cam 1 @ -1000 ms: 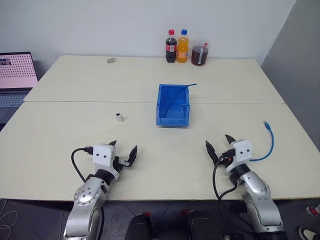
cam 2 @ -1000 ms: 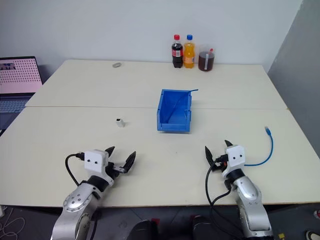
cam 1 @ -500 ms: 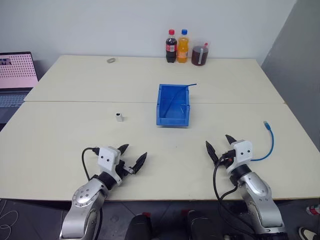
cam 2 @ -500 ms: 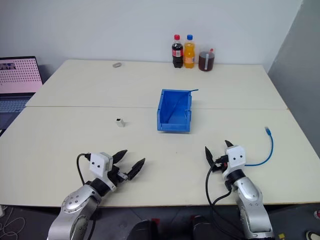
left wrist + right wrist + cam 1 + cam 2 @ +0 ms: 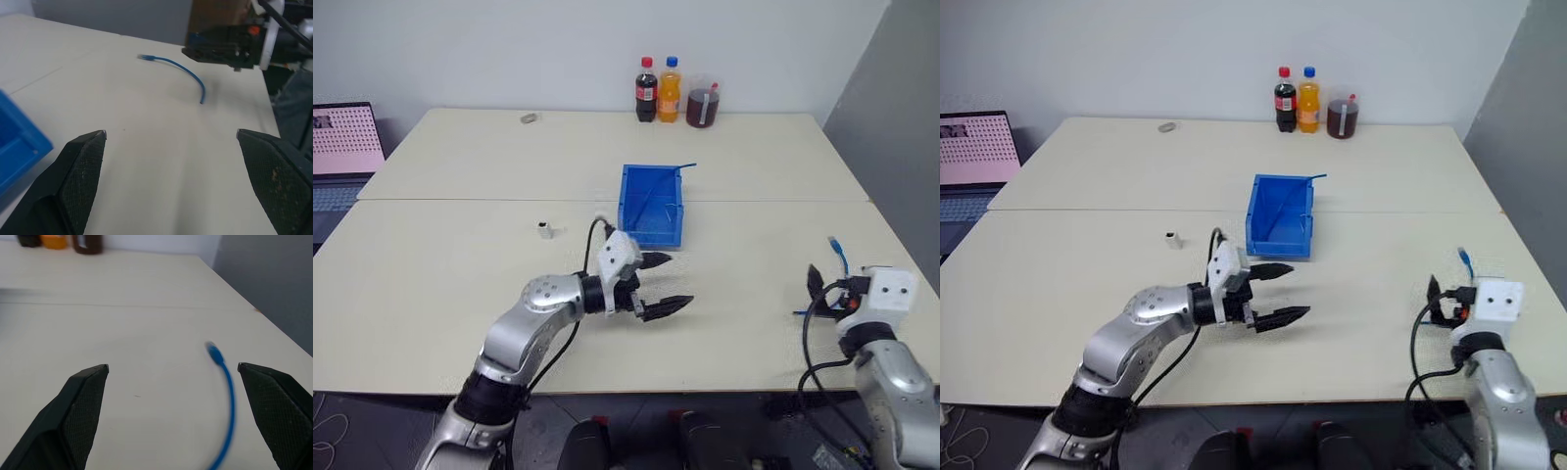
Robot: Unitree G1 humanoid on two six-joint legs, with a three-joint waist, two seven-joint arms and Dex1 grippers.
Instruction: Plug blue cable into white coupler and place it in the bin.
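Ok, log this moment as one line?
left tool: open, empty | right tool: open, facing blue cable | white coupler: on table | bin: untouched

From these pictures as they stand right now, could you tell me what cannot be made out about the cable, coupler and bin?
- blue cable: in the left eye view its near part is hidden behind the right gripper.
- blue cable's plug: blurred in the right wrist view.
- white coupler: too small to show its socket.
- bin: the thin blue wire inside, too thin to follow.
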